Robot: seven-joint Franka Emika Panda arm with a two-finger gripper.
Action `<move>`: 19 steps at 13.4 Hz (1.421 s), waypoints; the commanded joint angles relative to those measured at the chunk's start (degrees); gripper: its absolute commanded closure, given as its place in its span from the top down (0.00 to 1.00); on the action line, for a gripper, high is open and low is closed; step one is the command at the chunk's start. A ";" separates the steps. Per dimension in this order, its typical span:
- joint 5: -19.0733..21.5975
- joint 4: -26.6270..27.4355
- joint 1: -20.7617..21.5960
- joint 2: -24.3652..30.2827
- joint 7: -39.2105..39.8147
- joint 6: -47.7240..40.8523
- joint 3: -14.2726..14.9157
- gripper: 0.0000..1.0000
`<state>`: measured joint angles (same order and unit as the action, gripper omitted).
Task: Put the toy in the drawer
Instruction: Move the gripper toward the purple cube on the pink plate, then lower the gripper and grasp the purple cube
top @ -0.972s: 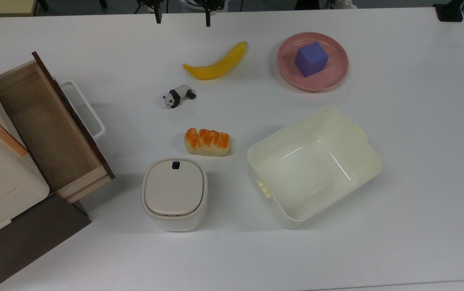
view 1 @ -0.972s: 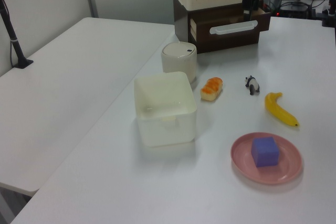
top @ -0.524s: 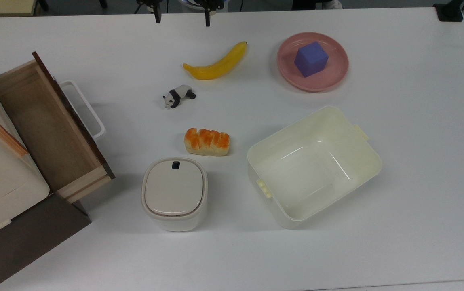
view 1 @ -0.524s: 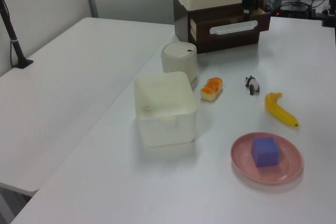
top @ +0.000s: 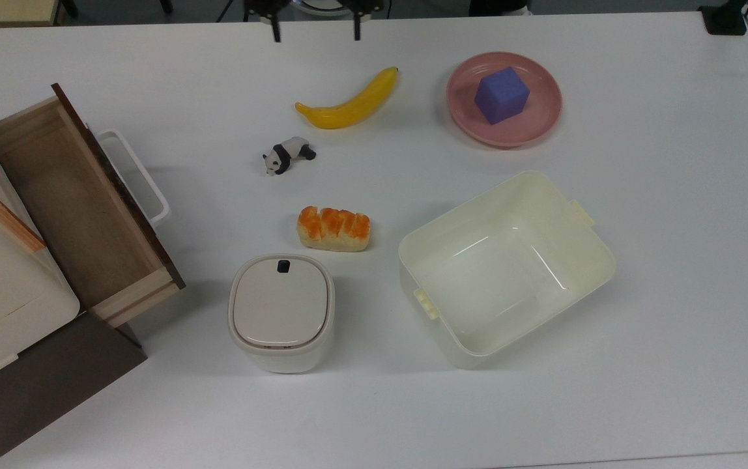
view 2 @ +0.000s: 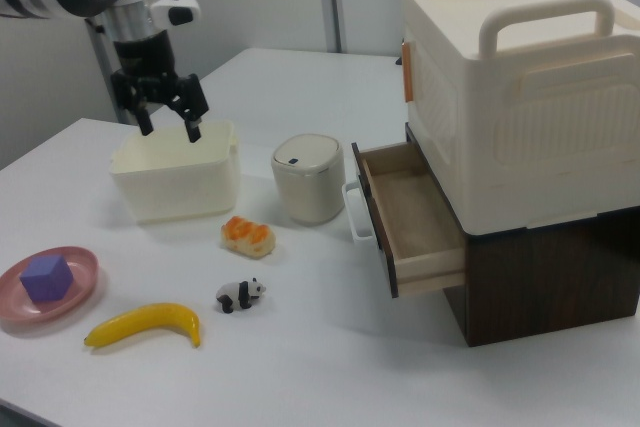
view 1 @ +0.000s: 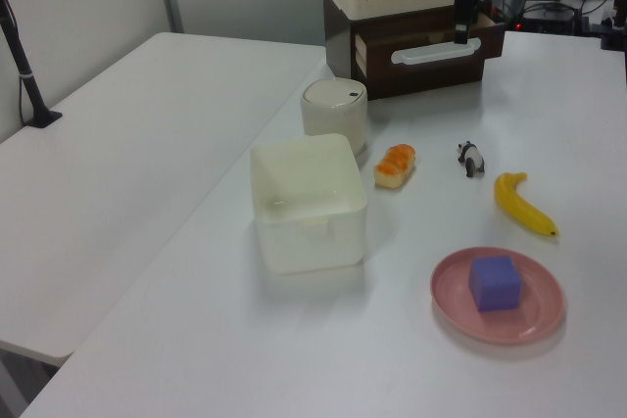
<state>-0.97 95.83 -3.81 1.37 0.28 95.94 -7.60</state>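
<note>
The gripper (view 2: 169, 124) is hanging high above the table with its fingers spread and nothing between them, so the approach step is just beginning. The toy (top: 288, 154) is lying on the table (top view) at about seven o'clock from the banana (top: 349, 101) and twelve o'clock from the bread (top: 334, 228), well apart from the drawer (top: 71, 202), which is standing pulled open at nine o'clock. The next move is likely calling for a descent over the toy, fingers straddling its small body.

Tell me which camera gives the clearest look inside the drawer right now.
The top view: it looks straight down into the open drawer and shows its bare wooden floor. The right view shows the drawer at a slant, with part of the inside visible. The left view shows the drawer front and handle, not the inside.
</note>
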 commanded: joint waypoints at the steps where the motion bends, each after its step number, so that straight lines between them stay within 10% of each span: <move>1: 0.00 2.95 6.25 0.56 1.57 -0.40 0.57 1.00; 19: -0.44 18.25 32.81 -9.01 -5.46 10.76 0.57 1.00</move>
<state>-0.96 113.00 26.73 -4.95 -2.40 103.93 -8.04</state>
